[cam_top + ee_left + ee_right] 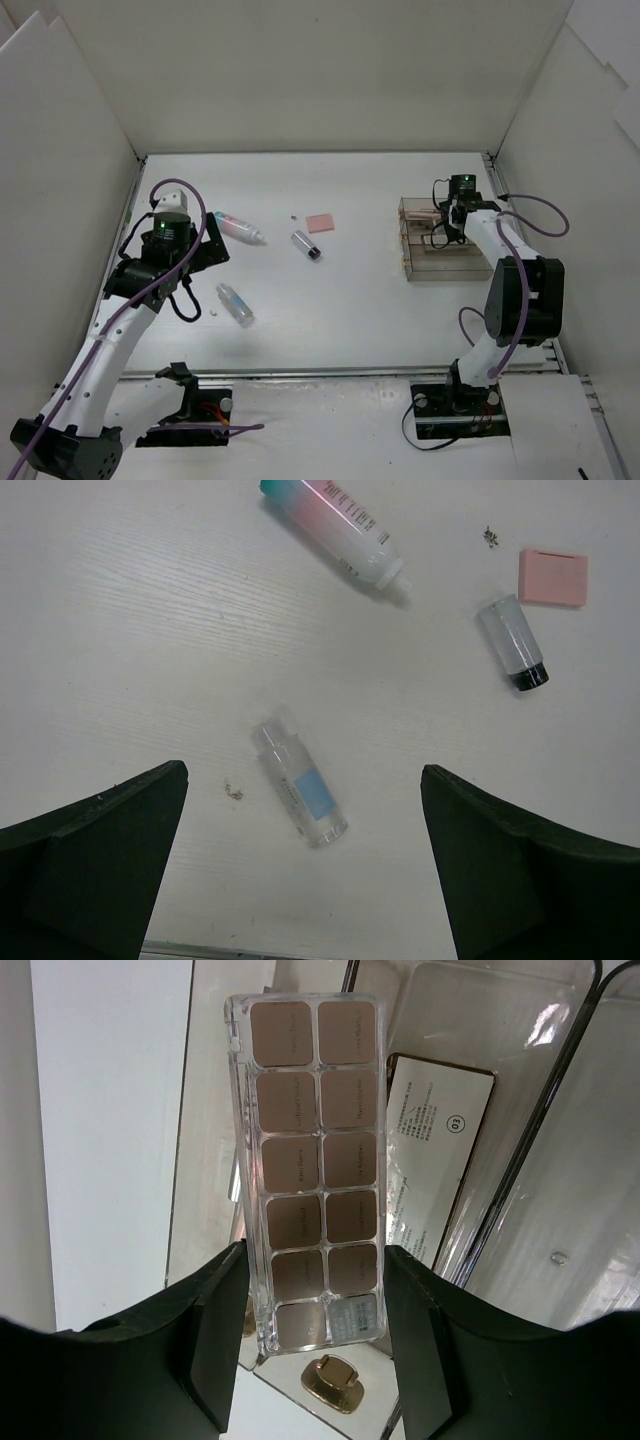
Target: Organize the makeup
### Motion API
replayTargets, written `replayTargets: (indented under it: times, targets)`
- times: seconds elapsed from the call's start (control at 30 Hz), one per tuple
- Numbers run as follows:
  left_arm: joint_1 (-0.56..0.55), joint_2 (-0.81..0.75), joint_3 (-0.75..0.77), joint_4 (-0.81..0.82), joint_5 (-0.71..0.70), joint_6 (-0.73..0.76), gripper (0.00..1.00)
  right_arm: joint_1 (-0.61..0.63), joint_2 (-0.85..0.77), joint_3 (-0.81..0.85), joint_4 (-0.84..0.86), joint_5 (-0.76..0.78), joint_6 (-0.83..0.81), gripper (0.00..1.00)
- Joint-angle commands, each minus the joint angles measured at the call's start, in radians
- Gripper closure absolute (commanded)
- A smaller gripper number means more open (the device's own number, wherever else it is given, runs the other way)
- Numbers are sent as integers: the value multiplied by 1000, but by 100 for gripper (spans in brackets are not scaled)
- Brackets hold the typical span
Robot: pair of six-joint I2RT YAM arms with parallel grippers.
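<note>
Makeup palette point(315, 1170), brown shades, is pinched between the right fingers point(200, 1360) at the clear box point(560, 1160), mid-right in the top view. Left fingers point(90, 870) are spread wide, holding nothing, above a blue-label bottle point(300, 792) lying on the counter point(150, 630). Pink bottle point(335, 525), black-capped bottle point(512, 643) and pink square point(552, 577) lie from left of centre to the middle of the table.

glossy clear plastic palette point(313, 1170), matt table point(150, 630)

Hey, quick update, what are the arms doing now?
Right gripper shut on brown palette, over clear organizer. Left gripper open above blue-label bottle. Nothing blocking.
</note>
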Motion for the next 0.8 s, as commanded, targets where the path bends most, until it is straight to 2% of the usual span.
replayTargets:
  times: [0.0,0.27,0.43,0.57,0.7,0.77]
  targets:
    - [-4,-5,26,19,-24,2,2,-1,-12,47,27,9,35,56]
    - [-4,15,32,31,-15,2,2,8,-87,25,26,15,-30,36]
    - [-4,26,35,40,-7,1,2,15,-121,42,26,16,-96,32]
    - [-4,24,33,43,-4,-1,2,132,-102,140,47,15,-361,34]
    - [-4,19,29,42,-4,-2,2,222,-8,291,83,-106,-701,35]
    - [-4,15,26,40,-4,-4,2,276,45,341,80,-149,-796,33]
